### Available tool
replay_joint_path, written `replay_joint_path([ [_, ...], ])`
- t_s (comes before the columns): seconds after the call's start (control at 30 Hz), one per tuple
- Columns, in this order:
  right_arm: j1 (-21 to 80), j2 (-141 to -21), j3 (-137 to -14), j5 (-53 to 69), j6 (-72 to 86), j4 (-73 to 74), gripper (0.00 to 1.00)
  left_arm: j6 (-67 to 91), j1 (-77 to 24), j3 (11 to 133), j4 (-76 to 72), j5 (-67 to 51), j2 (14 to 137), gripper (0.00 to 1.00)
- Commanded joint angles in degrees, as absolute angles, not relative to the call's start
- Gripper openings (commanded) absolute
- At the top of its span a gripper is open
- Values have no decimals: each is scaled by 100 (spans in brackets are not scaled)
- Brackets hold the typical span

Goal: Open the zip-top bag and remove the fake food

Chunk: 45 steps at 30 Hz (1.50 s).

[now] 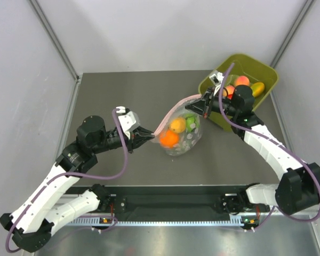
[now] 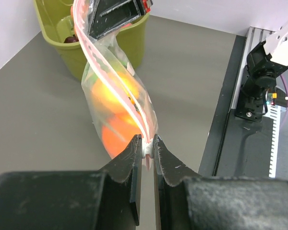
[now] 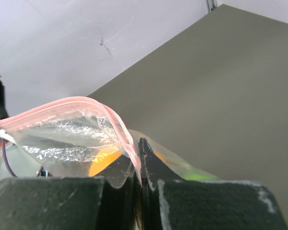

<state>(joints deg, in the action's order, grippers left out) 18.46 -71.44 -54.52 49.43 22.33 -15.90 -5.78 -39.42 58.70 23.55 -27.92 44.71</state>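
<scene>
Left gripper [image 1: 148,136]: fingers narrow, pinched on one end of the pink zip strip [image 1: 173,109]; a small white piece [image 2: 147,149] sits between the tips.
Right gripper [image 1: 198,105]: fingers narrow, clamped on the strip's other end, just beside the olive-green tub [image 1: 266,74].
Zip-top bag [image 1: 184,130]: strung between the two sets of fingertips, its belly sagging below the strip toward the table [image 1: 122,96].
Fake food [image 1: 169,138]: orange, yellow-orange and green pieces, all inside the bag, below and between both fingertips.
Step in hand: judged as opening the mouth; the strip looks shut along most of its length.
Next move: likely calls for parting the two lips, since tension along the strip would only tighten the seal.
</scene>
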Motion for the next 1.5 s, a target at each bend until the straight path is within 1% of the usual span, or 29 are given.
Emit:
replay_joint_path([
  [0.0, 1635, -7312, -5783, 4509, 2189, -2074, 0, -615, -3946, 5871, 2338, -2865, 4289, 0],
  [0.17, 1635, -7523, -5775, 4430, 2162, -2083, 0, -554, -3946, 5783, 2207, -2979, 4342, 0],
  [0.27, 1635, -7506, -5696, 4228, 2145, -1978, 0, -361, -3946, 5643, 1961, -3269, 4517, 0],
  [0.3, 1635, -7480, -5669, 4114, 2153, -1864, 2, -212, -3946, 5599, 1769, -3330, 4596, 0],
  [0.37, 1661, -7278, -5538, 3956, 2197, -1724, 18, -71, -3946, 5450, 1522, -3384, 4807, 0],
  [0.4, 1679, -7199, -5494, 3711, 2241, -1592, 37, 147, -3946, 5414, 1251, -3323, 4912, 0],
  [0.43, 1722, -6981, -5450, 3578, 2241, -1347, 46, 219, -3955, 5379, 1144, -3253, 4939, 0],
  [0.5, 1793, -6699, -5283, 3062, 2276, -1074, 59, 403, -3964, 5318, 976, -3033, 4983, 0],
  [0.53, 1906, -6410, -5230, 2850, 2302, -716, 75, 448, -3964, 5291, 793, -2937, 4966, 0],
  [0.57, 1968, -6259, -5108, 2604, 2338, -547, 81, 500, -3973, 5221, 713, -2796, 4957, 0],
  [0.6, 2030, -6084, -5028, 2106, 2460, -414, 82, 588, -3973, 5186, 660, -2725, 4914, 0],
  [0.67, 2258, -5548, -4757, 1568, 2697, -116, 82, 711, -3981, 5072, 457, -2515, 4852, 0],
  [0.73, 2495, -5048, -4563, 1407, 2864, -53, 82, 756, -3990, 5028, 387, -2452, 4851, 0],
  [0.83, 2872, -4634, -4325, 1196, 3207, -35, 82, 817, -4016, 5019, 369, -2417, 4930, 0],
  [1.0, 3462, -4482, -4324, 695, 3620, -61, 81, 861, -4078, 4975, 325, -2470, 4966, 0],
  [1.13, 3796, -4649, -4219, 563, 3867, -334, 80, 809, -4201, 4904, 308, -2584, 4957, 0],
  [1.2, 3919, -4728, -4201, 414, 3972, -378, 78, 712, -4289, 4869, 308, -2584, 4940, 0],
  [1.3, 4235, -4685, -4219, 37, 4043, -378, 75, 484, -4639, 4816, 395, -2173, 4904, 0],
  [1.4, 4850, -4142, -4324, -1420, 3789, 296, 76, 396, -4755, 4808, 545, -1653, 4869, 0],
  [1.47, 4939, -3877, -4403, -2341, 3648, 980, 76, 413, -4755, 4825, 571, -1504, 4834, 0],
])
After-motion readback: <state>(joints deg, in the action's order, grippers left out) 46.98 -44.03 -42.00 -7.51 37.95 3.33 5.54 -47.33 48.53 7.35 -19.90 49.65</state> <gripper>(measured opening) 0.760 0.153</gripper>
